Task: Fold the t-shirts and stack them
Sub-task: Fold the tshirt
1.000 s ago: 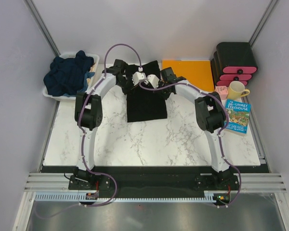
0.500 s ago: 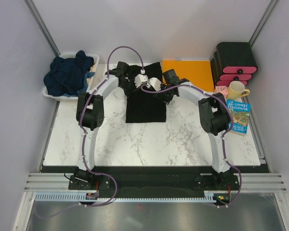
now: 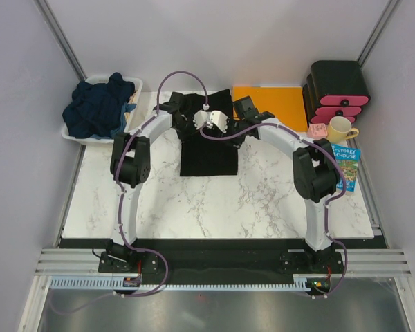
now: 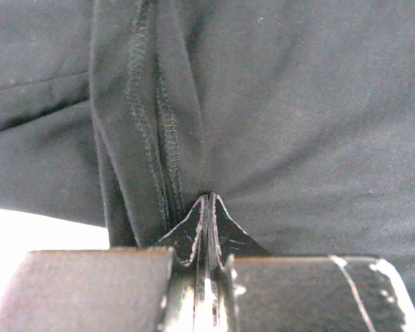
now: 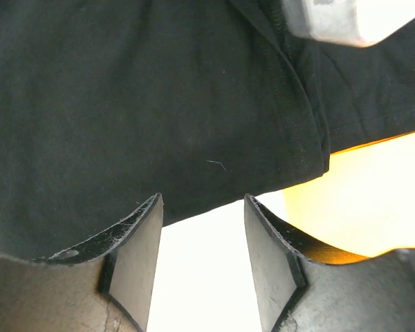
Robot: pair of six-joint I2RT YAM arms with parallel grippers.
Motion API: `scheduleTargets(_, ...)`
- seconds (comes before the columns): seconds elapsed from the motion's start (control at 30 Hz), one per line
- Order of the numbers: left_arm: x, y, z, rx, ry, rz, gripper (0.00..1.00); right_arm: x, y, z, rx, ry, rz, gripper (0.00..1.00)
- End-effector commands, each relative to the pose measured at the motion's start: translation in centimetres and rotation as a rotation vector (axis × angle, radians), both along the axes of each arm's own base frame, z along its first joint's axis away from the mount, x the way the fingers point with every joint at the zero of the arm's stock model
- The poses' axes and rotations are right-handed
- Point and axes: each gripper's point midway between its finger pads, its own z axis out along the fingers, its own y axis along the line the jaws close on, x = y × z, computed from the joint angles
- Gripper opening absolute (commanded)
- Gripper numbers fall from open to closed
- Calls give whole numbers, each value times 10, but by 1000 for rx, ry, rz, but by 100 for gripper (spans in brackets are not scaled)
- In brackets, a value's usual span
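Marble counter (image 3: 263, 194), black t-shirt (image 3: 207, 158) at its far side.
Our left end effector (image 4: 207, 207) pinches a seam; our right end effector (image 5: 202, 232), open, should grip the edge before we lift.

White marble table (image 3: 194, 200). Far edge, centre: black t-shirt (image 3: 207, 155), folded. Beside it, toward far-right corner: orange sheet (image 3: 280, 104), black-and-pink drawer unit (image 3: 337, 86). Right edge: yellow mug (image 3: 340, 128), book (image 3: 342, 166). Far-left corner: white bin (image 3: 72, 133).

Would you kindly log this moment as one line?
stage: folding black t-shirt | left gripper: shut on its stitched fold | right gripper: open over its edge | navy t-shirts: heaped in bin
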Motion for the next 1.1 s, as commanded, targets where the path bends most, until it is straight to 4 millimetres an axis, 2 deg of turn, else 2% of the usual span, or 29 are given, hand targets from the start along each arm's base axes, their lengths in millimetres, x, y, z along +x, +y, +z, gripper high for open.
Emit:
scheduleTargets(0.0,17,17,16,31,-88,95,2,-14,5,20,20,-22,72,60)
scheduleTargets(0.03,19,19,17,26,-94,107,2,-22,3,16,12,-10,78,61)
scheduleTargets(0.13,24,22,26,-26,-101,160,2,-30,-7,6,-14,4,60,65)
scheduleTargets(0.27,18,17,43,-112,-80,168,2,-18,-24,-2,-32,3,-40,66)
scheduleTargets(0.3,15,14,52,-140,-85,155,2,-15,-27,-3,-22,13,-67,66)
scheduleTargets(0.4,5,11,61,-169,-83,144,2,-9,-27,2,12,19,-87,66)
scheduleTargets(0.43,3,11,71,-175,-98,142,2,-11,-27,5,18,17,-85,66)
scheduleTargets(0.53,-5,12,84,-187,-111,135,2,-23,-16,12,26,18,-41,66)
scheduleTargets(0.7,-7,23,91,-177,-120,174,2,-62,17,10,-7,21,89,67)
scheduleTargets(0.87,-4,39,83,-178,-94,230,2,-100,53,3,-19,42,194,69)
scheduleTargets(0.97,-5,43,78,-173,-89,246,2,-114,70,0,-24,48,234,70)
scheduleTargets(1.07,-7,47,79,-174,-89,261,2,-120,80,-7,-31,44,254,70)
